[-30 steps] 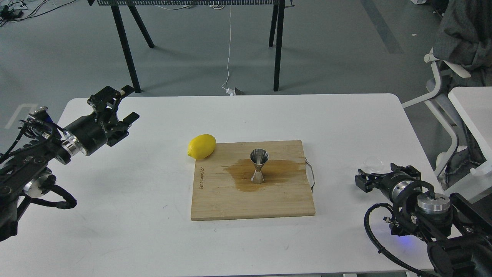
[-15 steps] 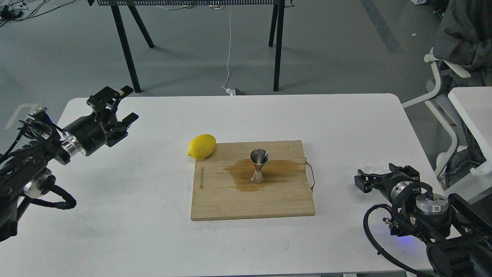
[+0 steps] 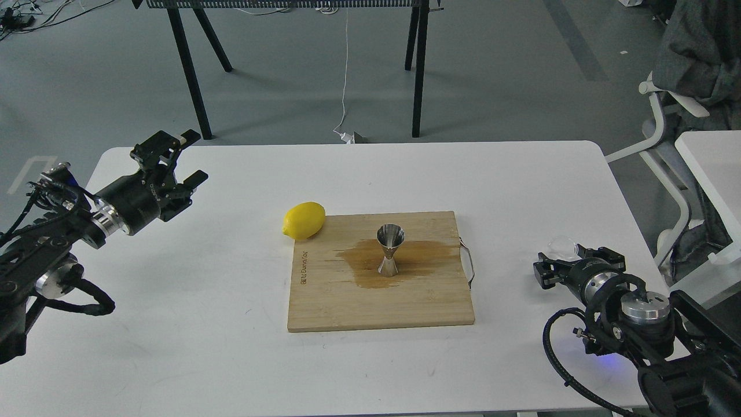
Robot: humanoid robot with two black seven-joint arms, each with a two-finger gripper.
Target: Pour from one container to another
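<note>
The steel jigger (image 3: 390,249) stands upright in the middle of the wooden cutting board (image 3: 336,307), in a brown puddle (image 3: 362,263). The clear cup (image 3: 562,248) sits on the white table right of the board, and I cannot tell what it holds. My right gripper (image 3: 570,262) is open just in front of the cup, one finger to each side of it. I cannot tell whether the fingers touch it. My left gripper (image 3: 187,157) hovers open and empty over the table's far left, well away from both containers.
A yellow lemon (image 3: 304,220) lies against the board's far left corner. A metal handle (image 3: 468,263) sticks out of the board's right edge. A white chair (image 3: 666,145) and another table (image 3: 712,168) stand to the right, and black table legs (image 3: 188,69) stand behind.
My right gripper has begun to close at the clear cup; its fingers already flanked the cup's near side. The left arm, jigger and lemon have not moved.
</note>
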